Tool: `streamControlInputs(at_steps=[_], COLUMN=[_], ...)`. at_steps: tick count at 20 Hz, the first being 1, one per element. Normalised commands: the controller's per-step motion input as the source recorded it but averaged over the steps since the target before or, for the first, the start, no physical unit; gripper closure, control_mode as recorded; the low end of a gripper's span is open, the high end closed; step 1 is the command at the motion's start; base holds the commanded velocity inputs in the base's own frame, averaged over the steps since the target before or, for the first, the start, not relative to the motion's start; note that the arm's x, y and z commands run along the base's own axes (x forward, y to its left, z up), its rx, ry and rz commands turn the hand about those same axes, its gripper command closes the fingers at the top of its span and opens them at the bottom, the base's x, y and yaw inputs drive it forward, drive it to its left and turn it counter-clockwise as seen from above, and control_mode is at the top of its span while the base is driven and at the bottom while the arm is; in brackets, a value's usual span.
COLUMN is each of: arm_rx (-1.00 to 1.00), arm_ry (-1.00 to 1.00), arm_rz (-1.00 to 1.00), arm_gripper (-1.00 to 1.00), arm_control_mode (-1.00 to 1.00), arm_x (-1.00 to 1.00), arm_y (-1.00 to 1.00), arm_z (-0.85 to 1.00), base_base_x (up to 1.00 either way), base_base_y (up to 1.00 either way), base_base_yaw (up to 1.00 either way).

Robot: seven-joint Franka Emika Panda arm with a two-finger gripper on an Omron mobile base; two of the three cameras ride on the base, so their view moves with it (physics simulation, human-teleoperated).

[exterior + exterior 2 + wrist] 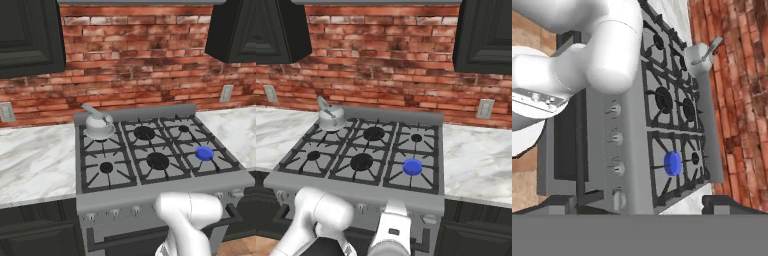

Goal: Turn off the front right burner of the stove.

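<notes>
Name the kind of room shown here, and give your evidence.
Most likely a kitchen: a six-burner gas range with one burner lit blue, a kettle on a back burner, and marble-patterned countertops.

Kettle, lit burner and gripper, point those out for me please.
Kettle (99, 126): left base view, on its body.
Lit burner (412, 167): right base view, blue disc.
Gripper (640, 206): hand view, midway between fingertips.
</notes>
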Motion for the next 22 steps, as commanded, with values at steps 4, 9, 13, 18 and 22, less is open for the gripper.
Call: streamControlInputs(at_steps=[4, 9, 13, 18, 22], arm_rx=[-0.06, 0.0, 0.0, -0.01, -0.03], arm_ry=[-0.07, -0.11, -0.2, -0.22, -0.15], arm_rz=[0.0, 0.0, 0.0, 0.0, 0.0], arm_gripper=[-1.0, -1.0, -1.0, -1.0, -1.0], arm_control_mode=[-1.0, -1.0, -1.0, -1.0, -1.0], arm_x=[0.24, 0.12, -0.01, 0.18, 0.42], arm_y=[0.59, 0.05, 0.0, 0.02, 0.04], arm_z=[-0.76, -0.42, -0.52, -0.41, -0.29], base_base_x=[0.0, 0.0, 0.0, 0.0, 0.0], base_base_y=[0.0, 0.0, 0.0, 0.0, 0.0], base_base_yaw=[0.0, 0.0, 0.0, 0.0, 0.0])
